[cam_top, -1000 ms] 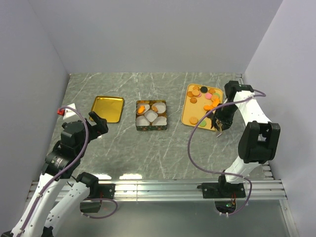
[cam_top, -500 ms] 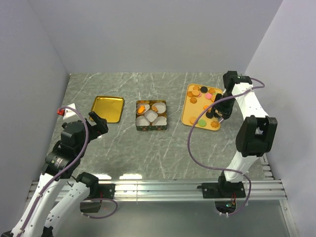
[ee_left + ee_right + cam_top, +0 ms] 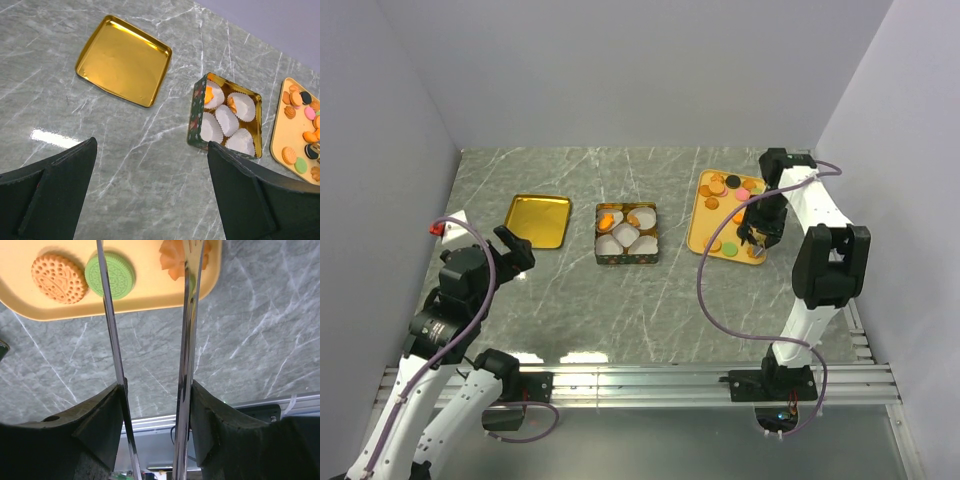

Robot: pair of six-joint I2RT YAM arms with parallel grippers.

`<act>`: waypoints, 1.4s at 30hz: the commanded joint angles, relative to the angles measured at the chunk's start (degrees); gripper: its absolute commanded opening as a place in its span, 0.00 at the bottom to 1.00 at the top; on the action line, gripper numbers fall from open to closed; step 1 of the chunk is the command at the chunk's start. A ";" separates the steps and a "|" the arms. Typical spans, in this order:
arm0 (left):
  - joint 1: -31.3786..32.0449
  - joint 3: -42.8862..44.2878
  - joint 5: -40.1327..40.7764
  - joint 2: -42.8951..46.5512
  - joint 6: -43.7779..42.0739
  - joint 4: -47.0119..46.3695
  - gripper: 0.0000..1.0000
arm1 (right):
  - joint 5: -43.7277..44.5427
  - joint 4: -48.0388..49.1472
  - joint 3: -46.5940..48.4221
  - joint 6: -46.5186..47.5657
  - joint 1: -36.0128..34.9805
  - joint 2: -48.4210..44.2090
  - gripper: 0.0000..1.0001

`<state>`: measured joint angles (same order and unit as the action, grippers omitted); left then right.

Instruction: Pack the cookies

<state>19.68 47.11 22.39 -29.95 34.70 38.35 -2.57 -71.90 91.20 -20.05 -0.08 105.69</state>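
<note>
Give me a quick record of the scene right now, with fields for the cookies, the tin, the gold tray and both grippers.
cookies: mostly loose on the yellow tray, right of the tin
tin: open, five paper cups inside; the two far cups each hold an orange cookie, the other three show none
gold tray: left of the tin, nothing in it
left gripper: open, holding nothing, on the near side of the gold tray
right gripper: open, long metal blades over the yellow tray's near edge, beside a green cookie
</note>
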 commanded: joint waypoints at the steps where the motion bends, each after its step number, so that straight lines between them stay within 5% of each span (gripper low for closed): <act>1: -0.52 0.00 0.28 0.78 -0.42 -1.79 0.98 | 0.98 -1.31 2.14 0.28 -2.29 0.48 0.58; 20: -0.52 -0.09 0.02 2.18 -0.51 -1.96 0.99 | 0.55 -1.75 1.97 -0.78 -4.23 3.38 0.58; 42: -0.44 -0.09 -0.33 2.09 -0.77 -2.14 0.98 | -5.68 -3.16 3.90 -1.83 -8.09 1.36 0.33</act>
<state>19.42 47.09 22.37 -27.86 34.63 38.20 -5.67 -73.58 92.64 -21.12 -6.55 109.34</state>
